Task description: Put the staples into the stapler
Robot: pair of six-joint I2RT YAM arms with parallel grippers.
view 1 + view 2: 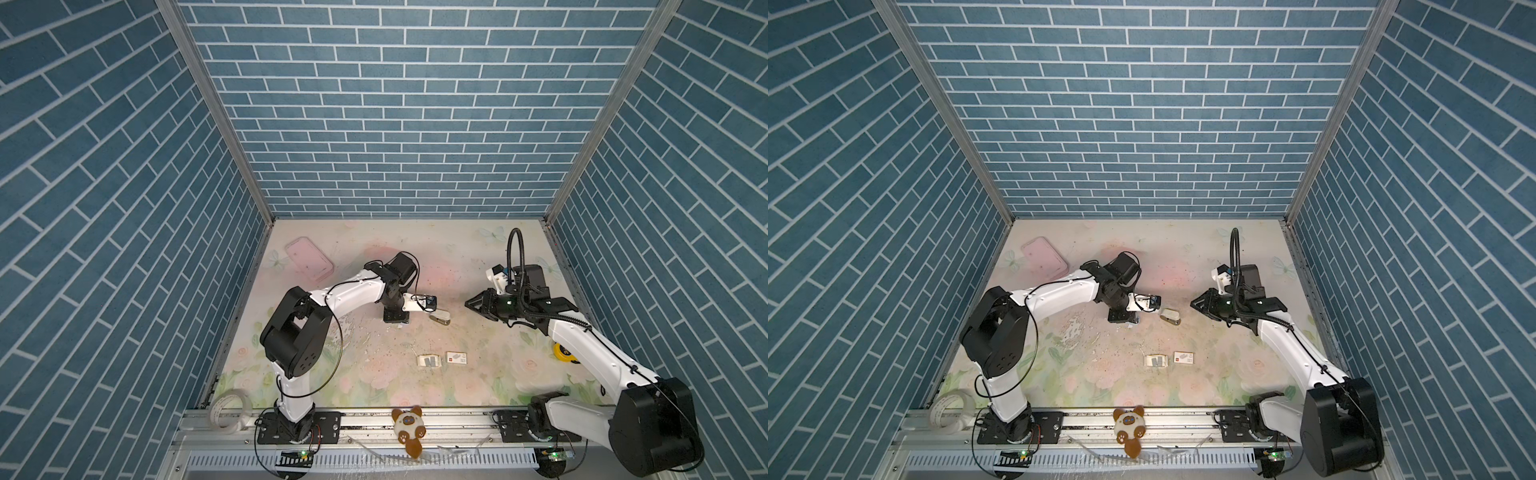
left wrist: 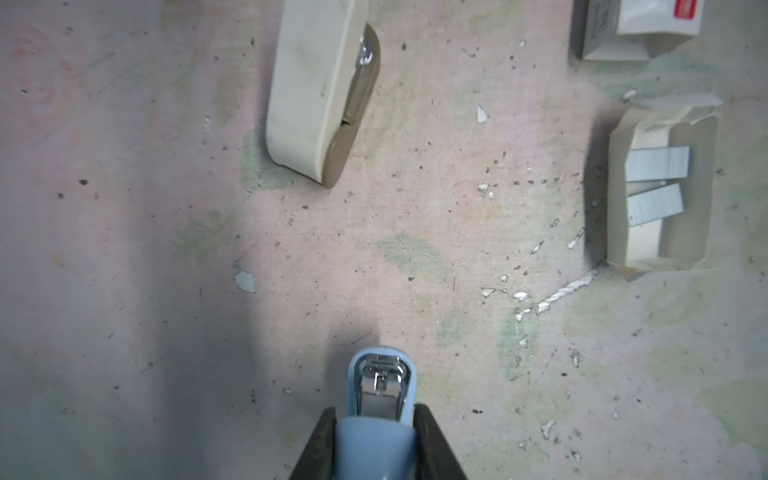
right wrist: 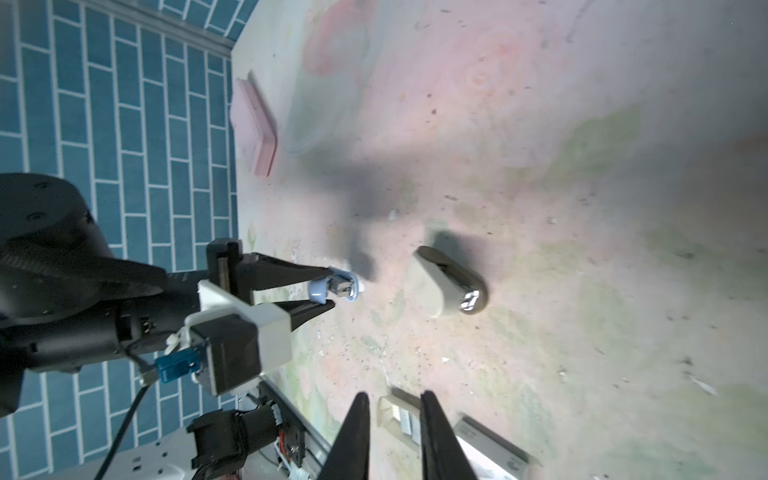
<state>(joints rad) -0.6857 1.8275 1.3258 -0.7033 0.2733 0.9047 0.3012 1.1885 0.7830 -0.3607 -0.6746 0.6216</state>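
Left claw [image 2: 376,413] grips pale-blue plastic stapler [image 2: 381,384]; right claw [image 3: 395,397] ajar, empty. Grey metal staple strips [image 2: 656,164], apart from both: likely brittle; pinch sides.

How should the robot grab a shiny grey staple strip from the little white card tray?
Probably pinch a grey metal staple strip across its two long sides, coming straight down: the white card tray is open on top, and its walls block sideways reaches.
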